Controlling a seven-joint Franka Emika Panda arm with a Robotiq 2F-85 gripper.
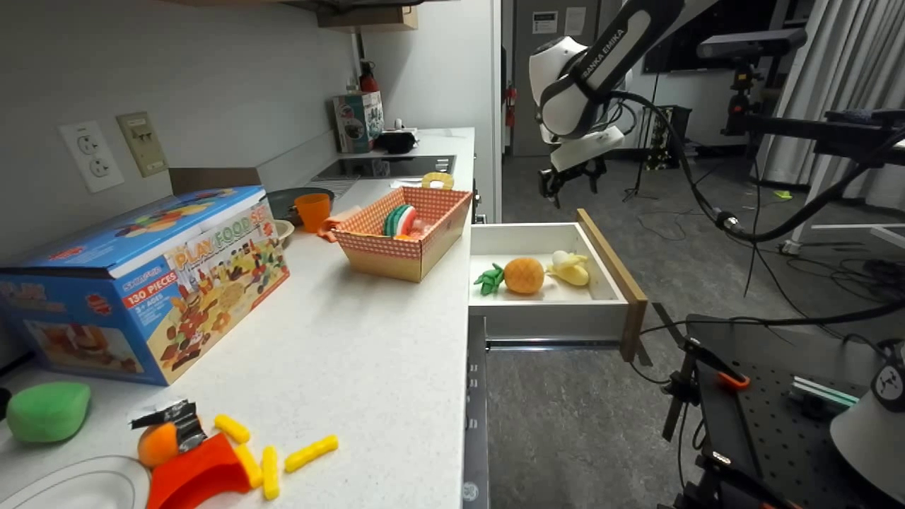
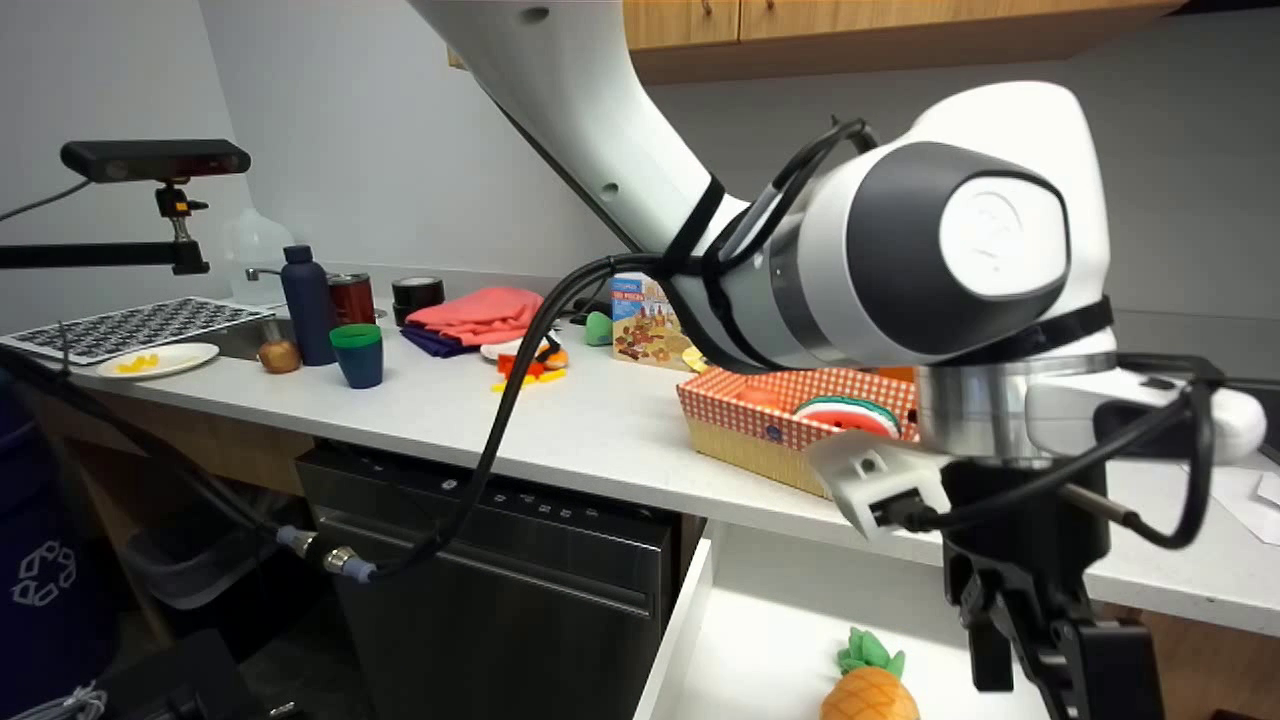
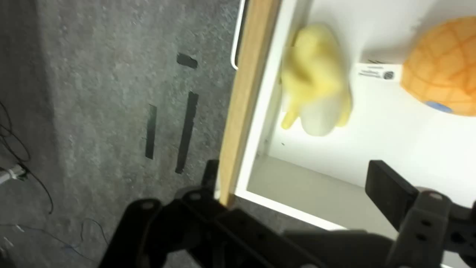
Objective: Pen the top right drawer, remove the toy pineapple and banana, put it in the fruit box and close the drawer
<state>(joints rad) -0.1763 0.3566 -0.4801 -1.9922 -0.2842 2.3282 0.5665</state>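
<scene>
Banana (image 3: 316,76) lies in the drawer (image 1: 551,323) by its front; above that front hangs my gripper (image 3: 299,178), wide and empty. Pineapple (image 1: 524,276) is deeper in. Past the drawer, the counter (image 1: 368,339) holds the fruit box (image 1: 385,263), probably near for easy dropping.

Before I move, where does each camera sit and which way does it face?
An exterior view: above the counter, facing along it; arm and gripper show.
An exterior view: in front of the counter, facing it and the dishwasher; arm large, gripper lower right.
Wrist view: by the gripper, facing down at drawer and floor; gripper along the bottom.
Both exterior views share the fruit box; wrist and an exterior view share the banana.
</scene>
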